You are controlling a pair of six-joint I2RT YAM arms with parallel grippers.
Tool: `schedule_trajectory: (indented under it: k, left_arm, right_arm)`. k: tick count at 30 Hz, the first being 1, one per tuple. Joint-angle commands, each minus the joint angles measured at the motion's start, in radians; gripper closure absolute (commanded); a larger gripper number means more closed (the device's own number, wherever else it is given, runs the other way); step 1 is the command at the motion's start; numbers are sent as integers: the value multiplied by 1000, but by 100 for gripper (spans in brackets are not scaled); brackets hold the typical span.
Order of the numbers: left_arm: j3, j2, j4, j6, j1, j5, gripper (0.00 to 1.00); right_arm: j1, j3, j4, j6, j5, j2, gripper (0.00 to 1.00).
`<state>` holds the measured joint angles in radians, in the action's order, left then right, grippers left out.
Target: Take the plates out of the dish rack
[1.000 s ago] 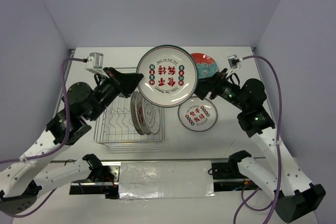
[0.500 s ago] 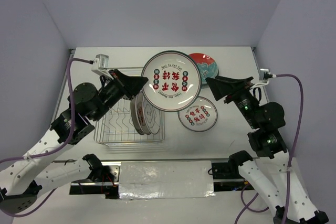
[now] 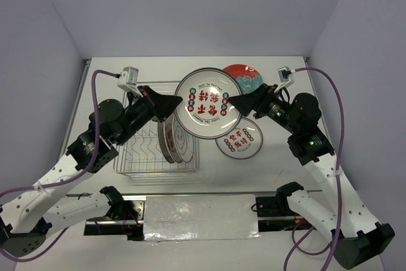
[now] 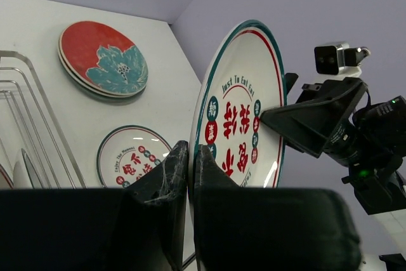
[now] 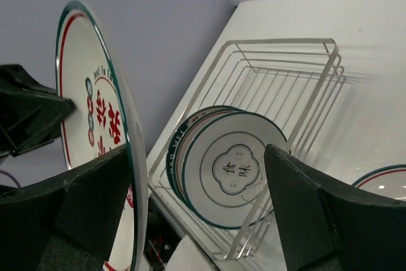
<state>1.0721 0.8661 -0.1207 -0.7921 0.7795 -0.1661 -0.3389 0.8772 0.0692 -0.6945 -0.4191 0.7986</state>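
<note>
My left gripper (image 3: 172,103) is shut on the left rim of a large white plate with red characters (image 3: 208,103) and holds it up, tilted, above the table; its pinch shows in the left wrist view (image 4: 192,157), with the plate (image 4: 244,112) above it. My right gripper (image 3: 232,99) is open at the plate's right rim. In the right wrist view (image 5: 198,157) the plate's edge (image 5: 95,112) lies against the left finger, inside the open jaws. The dish rack (image 3: 136,157) holds several upright plates (image 3: 174,138), also in the right wrist view (image 5: 235,169).
A stack of red plates with teal flower (image 3: 248,77) lies at the back of the table. Another white plate with red characters (image 3: 239,139) lies flat right of the rack. The rack's wire sides (image 5: 279,74) stand upright.
The right arm swung away to the right, then came back to the plate's right rim. The left gripper carried the plate a little right and lower.
</note>
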Motion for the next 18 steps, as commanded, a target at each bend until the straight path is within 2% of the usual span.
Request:
schedule_trajectory:
  k: [1,2,4,5,6,7,8,10,11,13,15,18]
  left_arm:
    - [11,-12,168,-21,-3,31,100]
    - [11,-6,170,-19,-3,31,100]
    - [12,2,167,-9,-5,30,100]
    - [12,14,167,-6,-5,28,96]
    - [14,20,170,-1,-5,25,90]
    - [15,28,171,16,-5,19,78]
    - [29,51,155,27,-6,10,37]
    - [87,109,33,53,-6,-86,1]
    - [179,135,-135,79,-6,-129,0]
    - [326,209,-317,93,-6,-261,1]
    - [380,237,-509,112,-6,-320,1]
    - [385,225,-591,157,-6,-348,0]
  right_arm:
    - [-9,6,4,56,-56,-7,15]
    - [-6,-6,-18,58,-78,-4,35]
    - [-9,-21,-51,55,-174,4,61]
    - [-5,-27,-75,41,-203,8,95]
    - [-6,-36,-110,33,-228,10,100]
    - [-5,-52,-130,26,-253,8,100]
    - [0,-53,-118,24,-256,4,100]
    - [15,-15,7,44,-132,-6,100]
    - [43,-1,159,52,58,-7,100]
    - [79,6,272,53,219,-6,100]
    - [136,-10,291,81,238,8,100]
    - [223,-53,307,133,206,62,100]
